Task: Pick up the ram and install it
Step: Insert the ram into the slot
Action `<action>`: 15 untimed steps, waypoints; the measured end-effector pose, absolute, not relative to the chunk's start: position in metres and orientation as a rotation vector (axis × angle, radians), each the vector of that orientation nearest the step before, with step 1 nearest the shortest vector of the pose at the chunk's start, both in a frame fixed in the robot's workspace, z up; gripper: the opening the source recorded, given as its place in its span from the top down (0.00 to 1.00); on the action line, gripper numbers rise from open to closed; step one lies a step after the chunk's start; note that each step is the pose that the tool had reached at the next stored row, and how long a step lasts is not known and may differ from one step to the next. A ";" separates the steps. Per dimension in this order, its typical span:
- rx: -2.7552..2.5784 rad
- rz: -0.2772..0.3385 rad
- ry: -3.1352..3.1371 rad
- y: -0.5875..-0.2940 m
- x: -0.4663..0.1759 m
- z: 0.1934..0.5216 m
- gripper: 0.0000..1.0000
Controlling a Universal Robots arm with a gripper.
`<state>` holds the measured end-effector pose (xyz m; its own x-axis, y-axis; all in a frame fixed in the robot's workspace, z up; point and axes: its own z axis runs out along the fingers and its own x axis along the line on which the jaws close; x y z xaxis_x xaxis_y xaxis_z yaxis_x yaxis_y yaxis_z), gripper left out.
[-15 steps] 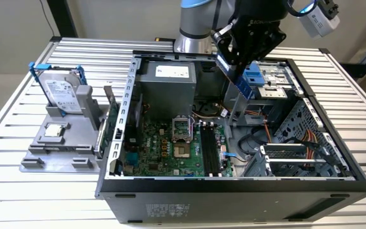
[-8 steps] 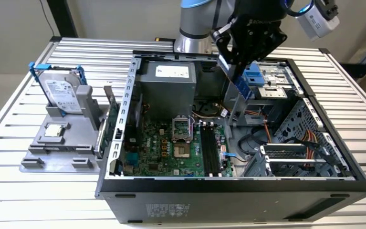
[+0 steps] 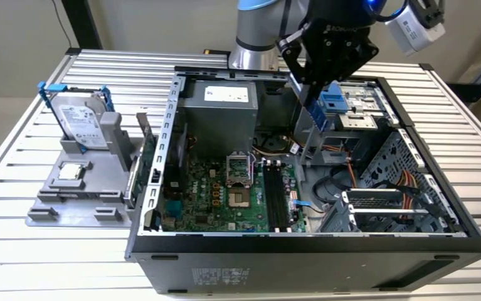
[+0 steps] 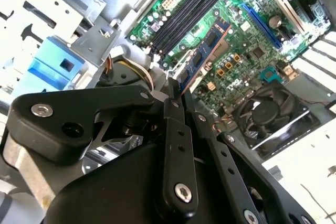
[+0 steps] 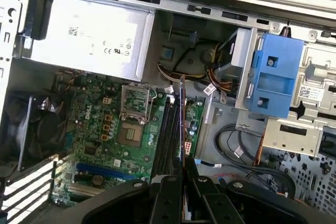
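Note:
My gripper [image 3: 304,84] hangs over the open computer case [image 3: 152,188] and is shut on the ram [image 3: 315,114], a slim blue-green stick that points down from the fingers. In the second wrist view the gripper [image 4: 176,97] pinches one end of the ram [image 4: 203,56], whose black chips face the camera. In the first wrist view the ram [image 5: 182,121] appears edge-on ahead of the gripper [image 5: 184,177]. It floats above the motherboard, still high over the black memory slots [image 3: 275,195] [image 4: 184,17] [image 5: 167,132], without touching them.
A grey stand on the exterior view's left holds a silver hard drive in a blue frame [image 3: 81,119] and a square CPU chip [image 3: 73,170]. Inside the case are the power supply [image 5: 84,35], a blue drive bracket [image 5: 273,74], loose cables [image 3: 365,182] and a fan [image 4: 268,114].

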<state>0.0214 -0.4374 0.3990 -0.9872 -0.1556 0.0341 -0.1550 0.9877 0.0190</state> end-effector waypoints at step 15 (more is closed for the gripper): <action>0.099 -0.026 -3.105 -0.437 0.021 0.399 1.00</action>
<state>0.0214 -0.4374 0.3990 -0.9974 -0.0637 0.0342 -0.0631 0.9978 0.0177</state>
